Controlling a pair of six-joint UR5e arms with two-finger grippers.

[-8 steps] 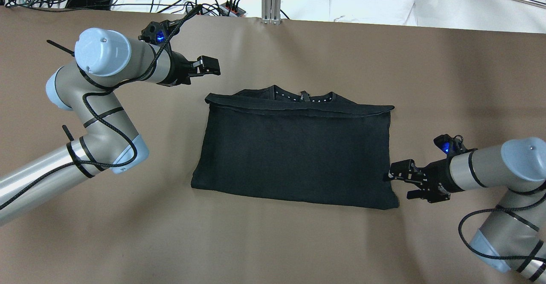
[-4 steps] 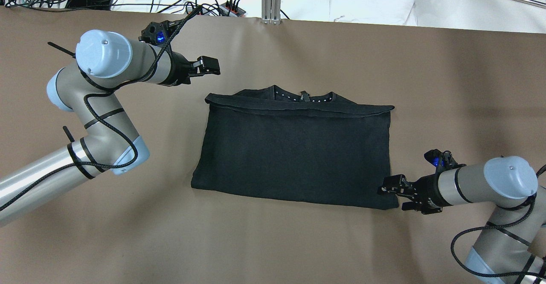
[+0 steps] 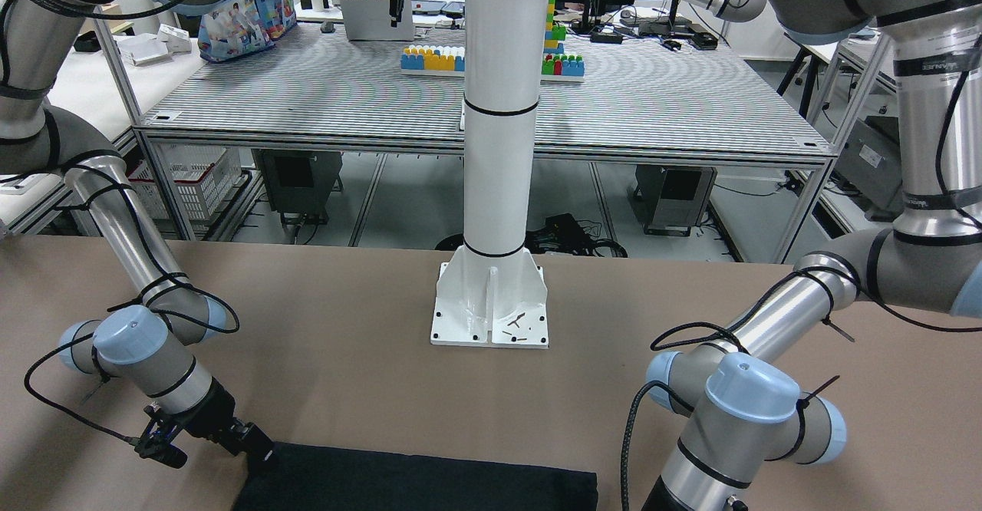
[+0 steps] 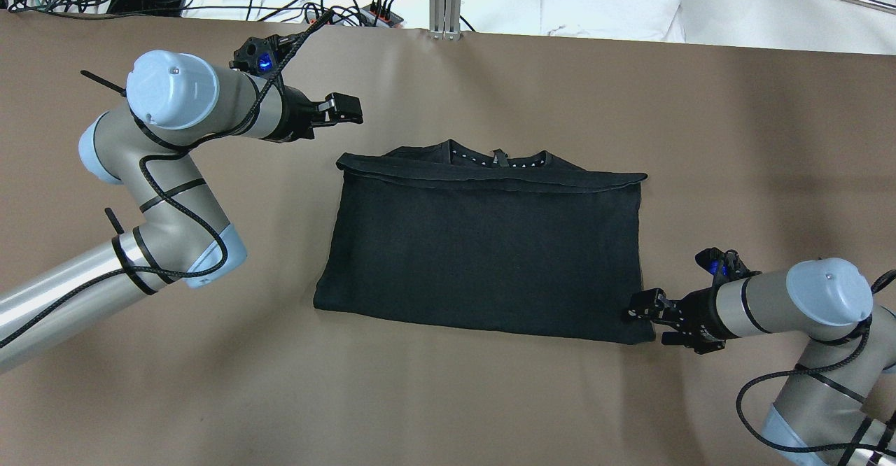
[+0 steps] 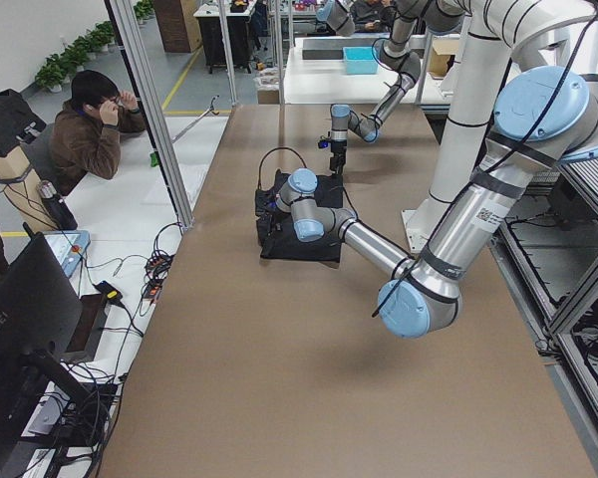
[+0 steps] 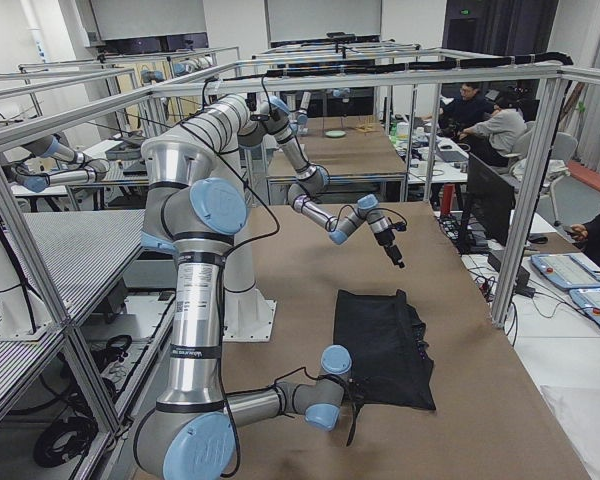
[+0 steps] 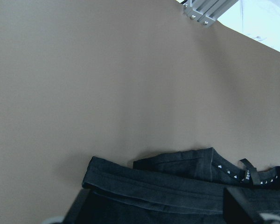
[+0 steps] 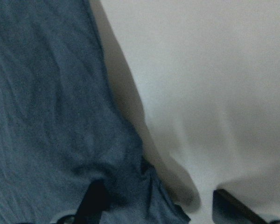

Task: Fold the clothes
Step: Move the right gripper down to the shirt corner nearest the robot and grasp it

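Overhead exterior: the black garment (image 4: 483, 249) lies flat in the middle of the brown table (image 4: 448, 396). It is folded over once, and its collar shows past the far fold. The right gripper (image 4: 651, 322) sits at the garment's near right corner. A second ago it was further up the right edge; it has since slid toward the robot and slightly inward, and barely shifted over the last half second. The left gripper (image 4: 346, 109) hovers off the far left corner, clear of the cloth, much where it was before. The garment has not moved.

Exterior front-facing: only the garment's robot-side strip shows, along the bottom edge, in front of the white pillar's base plate (image 3: 491, 319). The right gripper is low at that strip's corner on this view's left. The left gripper is cut off below the frame.

Exterior left: the garment lies mid-table beyond the near arm's wrist. A person (image 5: 85, 134) sits off the table.

Exterior right: the left gripper hangs above the table past the garment's far end.

Left wrist-mounted: its fingers (image 7: 240, 207) stand wide apart with nothing between them, above the folded edge and collar.

Right wrist-mounted: the jaws are spread. One finger (image 8: 94, 200) is over the fabric and the other over bare table, with the corner between them unpinched.
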